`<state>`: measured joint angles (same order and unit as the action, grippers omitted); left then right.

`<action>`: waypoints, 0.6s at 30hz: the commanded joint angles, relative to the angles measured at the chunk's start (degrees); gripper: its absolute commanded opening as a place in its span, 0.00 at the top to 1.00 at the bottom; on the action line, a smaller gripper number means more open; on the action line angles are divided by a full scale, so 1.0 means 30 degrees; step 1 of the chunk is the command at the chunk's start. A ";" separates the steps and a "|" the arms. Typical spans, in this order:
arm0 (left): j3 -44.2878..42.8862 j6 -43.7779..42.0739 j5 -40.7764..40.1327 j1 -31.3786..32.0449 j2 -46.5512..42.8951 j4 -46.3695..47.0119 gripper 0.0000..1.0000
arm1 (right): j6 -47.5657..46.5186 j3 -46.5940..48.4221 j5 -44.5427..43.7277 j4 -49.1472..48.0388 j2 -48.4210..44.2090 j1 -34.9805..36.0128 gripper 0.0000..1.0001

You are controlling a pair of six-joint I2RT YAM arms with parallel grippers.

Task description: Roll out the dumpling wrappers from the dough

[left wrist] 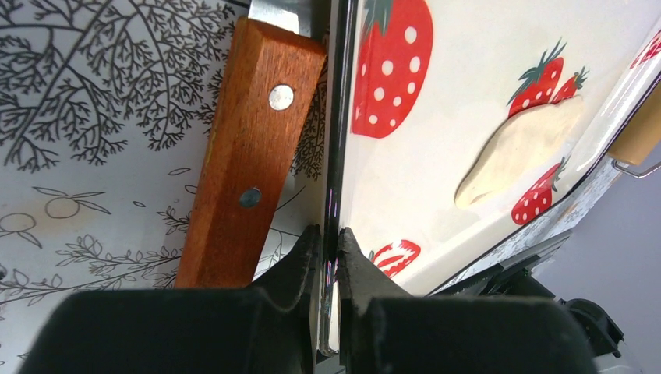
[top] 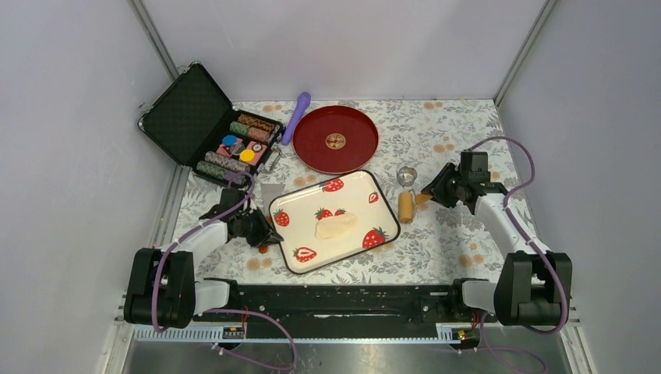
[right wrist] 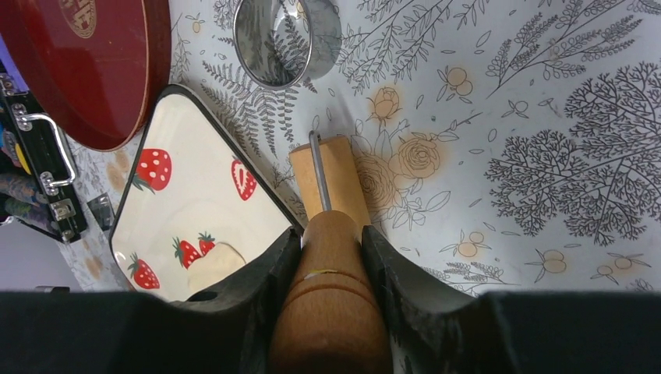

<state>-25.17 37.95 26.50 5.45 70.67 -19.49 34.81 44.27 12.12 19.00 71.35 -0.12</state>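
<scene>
"On the strawberry tray (top: 355, 195), where does the dough (top: 335, 226) lie?"

"Near the middle, a flattened pale piece between the printed strawberries, touching neither of my grippers."

"And your left gripper (left wrist: 328, 236)?"

"Pressed together on the tray's left rim, pinching it. The dough is across the tray to its right."

"The right one?"

"My right gripper (right wrist: 331, 238) clamps the handle of the wooden roller (right wrist: 341, 183), which rests on the tablecloth (right wrist: 507, 117) just beside the tray's right edge. The dough lies to its left, past the rim, apart from the roller."
</scene>
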 commanded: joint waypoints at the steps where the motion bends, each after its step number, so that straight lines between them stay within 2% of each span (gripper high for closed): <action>1: -0.0348 -0.0178 0.0092 -0.0089 0.0275 0.0320 1.00 | -0.0307 -0.0235 0.0129 -0.0711 0.0629 -0.0565 0.77; 5: -0.0331 -0.0129 0.0156 -0.0101 0.0162 0.0317 1.00 | -0.0303 -0.0115 -0.1242 0.0015 0.0481 -0.0575 0.40; 8: -0.0257 -0.0061 0.0147 -0.0039 0.0008 0.0311 1.00 | -0.0485 0.0368 -0.2465 0.1124 0.0671 -0.0575 0.23; 13: -0.0239 -0.0104 -0.0146 0.0179 0.0130 0.0307 1.00 | -0.1010 0.1270 -0.4199 0.2436 0.0846 -0.0604 0.10; 17: -0.0333 -0.0251 -0.0435 0.0409 0.0458 0.0188 1.00 | -0.1789 0.2236 -0.6829 0.3307 0.0651 -0.0604 0.06; 18: -0.0358 -0.0306 -0.0639 0.0497 0.0439 0.0078 1.00 | -0.1931 0.2622 -0.7575 0.3440 0.0554 -0.0619 0.02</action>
<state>-25.17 37.95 26.76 5.98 70.96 -19.22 32.14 46.78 0.08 26.00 74.04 -1.67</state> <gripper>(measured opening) 0.066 0.932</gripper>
